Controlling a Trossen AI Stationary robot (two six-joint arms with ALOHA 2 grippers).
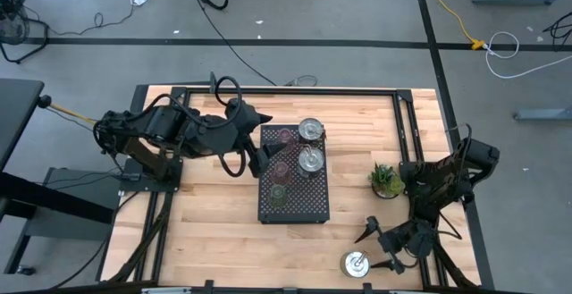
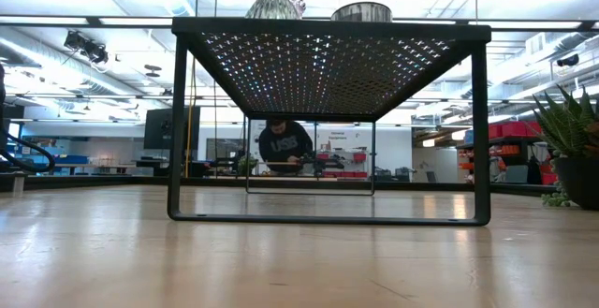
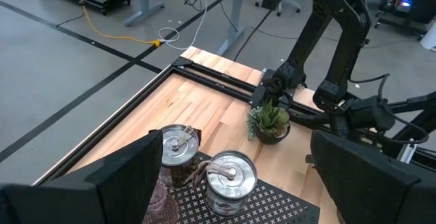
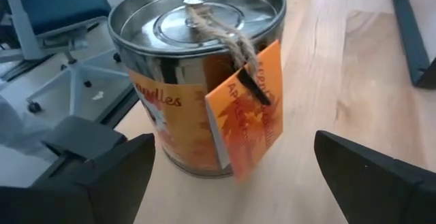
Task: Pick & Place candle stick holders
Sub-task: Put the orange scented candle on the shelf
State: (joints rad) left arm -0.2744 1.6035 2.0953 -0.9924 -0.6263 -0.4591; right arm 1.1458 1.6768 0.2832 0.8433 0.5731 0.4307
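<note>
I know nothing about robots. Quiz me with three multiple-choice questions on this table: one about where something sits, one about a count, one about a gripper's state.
1. Where is the third silver tin?
A. On the black tray
B. On bare wood, at the right gripper
C. Beside the left arm's base

2. How many silver tins stand on the black tray?
A. None
B. Two
C. Four

3. How does the right gripper stand?
A. Open, fingers either side of the tin, not clamping it
C. Shut on the potted plant
B. Shut and empty

Answers:
1 B: the high view shows it off the tray, near the table's front edge.
2 B: the high view shows two round lids.
3 A: the right wrist view shows gaps beside both fingers.
</note>
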